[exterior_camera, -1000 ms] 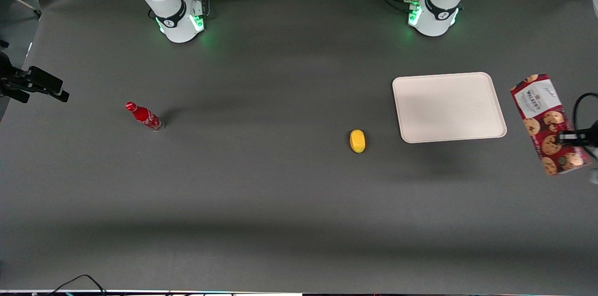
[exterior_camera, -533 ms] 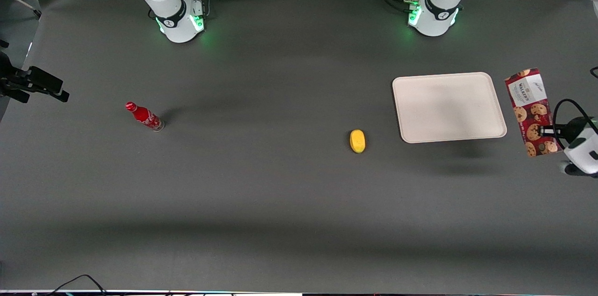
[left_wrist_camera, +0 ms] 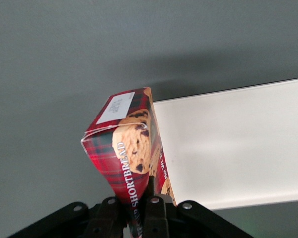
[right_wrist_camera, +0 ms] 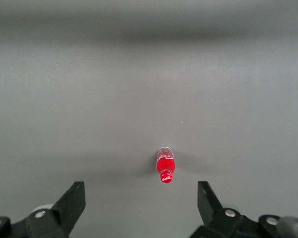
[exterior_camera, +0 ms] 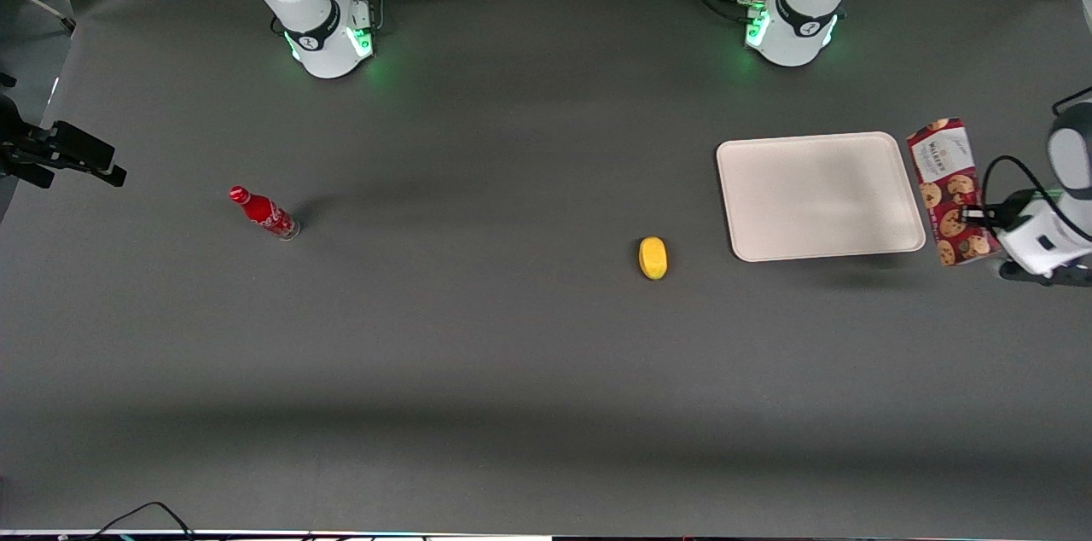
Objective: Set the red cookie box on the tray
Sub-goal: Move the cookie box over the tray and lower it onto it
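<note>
The pincer [exterior_camera: 972, 217] grips the red cookie box [exterior_camera: 949, 183], its two fingers [left_wrist_camera: 154, 208] squeezed onto the box's end. The box is lifted off the desk [exterior_camera: 512, 353] and sits just beside the tray [exterior_camera: 819, 195], at the working arm's end, not over it yet. A small yellow thing [exterior_camera: 653, 258] lies near the tray. A little red bottle [exterior_camera: 263, 213] stands toward the parked arm's end.

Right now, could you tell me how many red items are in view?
2: the cookie box, held in the pincer beside the tray, and a small bottle standing toward the parked arm's end.
</note>
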Available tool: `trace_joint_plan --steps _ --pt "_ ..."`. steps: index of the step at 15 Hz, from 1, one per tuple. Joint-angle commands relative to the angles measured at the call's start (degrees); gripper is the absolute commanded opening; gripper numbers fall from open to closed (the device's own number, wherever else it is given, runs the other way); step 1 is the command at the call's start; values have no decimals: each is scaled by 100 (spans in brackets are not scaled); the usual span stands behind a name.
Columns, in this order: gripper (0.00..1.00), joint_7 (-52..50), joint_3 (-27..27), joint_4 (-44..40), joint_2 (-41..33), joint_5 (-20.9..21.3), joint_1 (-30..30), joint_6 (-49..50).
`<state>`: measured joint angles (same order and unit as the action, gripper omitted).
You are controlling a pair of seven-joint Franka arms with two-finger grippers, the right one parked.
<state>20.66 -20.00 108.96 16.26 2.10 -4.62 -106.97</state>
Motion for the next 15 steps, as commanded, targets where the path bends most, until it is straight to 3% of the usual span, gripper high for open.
trace_joint_plan --steps 1,4,9,10,11,15 --pt "0 209 -135 1450 -606 133 -66 -1051" --pt "0 254 -144 2242 -712 133 -66 -1930" --pt "3 359 -153 2682 -782 133 -66 -2449" --pt "77 359 -153 2674 -721 133 -66 -2486" --pt "100 368 -153 2666 -712 133 -74 -2443" --pt "100 333 -92 1826 -957 133 -101 -1182"
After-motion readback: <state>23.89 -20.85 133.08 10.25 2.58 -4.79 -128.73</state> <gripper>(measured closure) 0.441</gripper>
